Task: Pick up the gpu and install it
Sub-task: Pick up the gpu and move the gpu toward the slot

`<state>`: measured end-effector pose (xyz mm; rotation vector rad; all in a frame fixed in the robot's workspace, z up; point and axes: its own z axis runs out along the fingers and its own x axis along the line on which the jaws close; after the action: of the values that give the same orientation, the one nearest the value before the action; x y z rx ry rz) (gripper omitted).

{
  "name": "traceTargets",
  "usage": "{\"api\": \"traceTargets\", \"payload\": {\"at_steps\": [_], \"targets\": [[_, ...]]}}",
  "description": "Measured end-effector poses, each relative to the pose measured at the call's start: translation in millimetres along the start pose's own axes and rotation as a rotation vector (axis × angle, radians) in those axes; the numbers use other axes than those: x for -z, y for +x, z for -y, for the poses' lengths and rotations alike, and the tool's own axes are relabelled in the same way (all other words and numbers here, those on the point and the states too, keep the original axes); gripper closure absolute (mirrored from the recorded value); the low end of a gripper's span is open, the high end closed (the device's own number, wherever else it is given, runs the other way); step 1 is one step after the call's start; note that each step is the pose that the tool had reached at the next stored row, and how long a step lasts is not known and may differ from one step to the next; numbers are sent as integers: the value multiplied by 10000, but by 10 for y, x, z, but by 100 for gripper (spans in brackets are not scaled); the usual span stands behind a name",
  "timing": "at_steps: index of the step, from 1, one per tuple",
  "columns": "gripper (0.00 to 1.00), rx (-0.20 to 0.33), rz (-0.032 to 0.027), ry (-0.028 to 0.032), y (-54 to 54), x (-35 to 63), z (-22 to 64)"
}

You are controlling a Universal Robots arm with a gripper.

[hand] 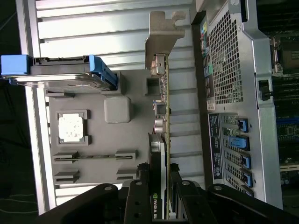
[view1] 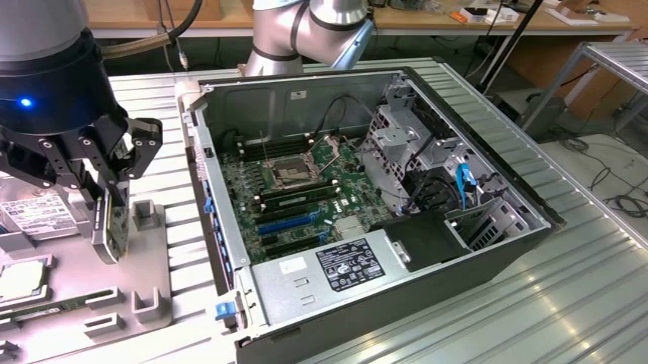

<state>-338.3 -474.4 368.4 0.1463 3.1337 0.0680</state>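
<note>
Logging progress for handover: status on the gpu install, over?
Gripper shut on gpu. Gpu on edge above gray tray, outside open computer case. Nothing seen in the way.

Over the tray (view1: 167, 254) (hard drive (hand: 60, 74), processor (hand: 71, 127) lying on it), on edge: the gpu (view1: 111, 227), at exterior view's left of the computer case (view1: 476, 280).

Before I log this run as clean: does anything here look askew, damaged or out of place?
Nothing stands out. The tool is shut on the gpu, which hangs straight, edge-on, over the grey tray beside the open computer case; its bracket looks unbent.
</note>
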Motion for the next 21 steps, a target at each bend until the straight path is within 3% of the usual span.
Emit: {"api": "traceTargets", "payload": {"at_steps": [8,15,21], "targets": [[73,0,-1,1,0,45,-2],[73,0,-2,1,0,199,-9],[73,0,-3,0,-1,387,-17]]}}
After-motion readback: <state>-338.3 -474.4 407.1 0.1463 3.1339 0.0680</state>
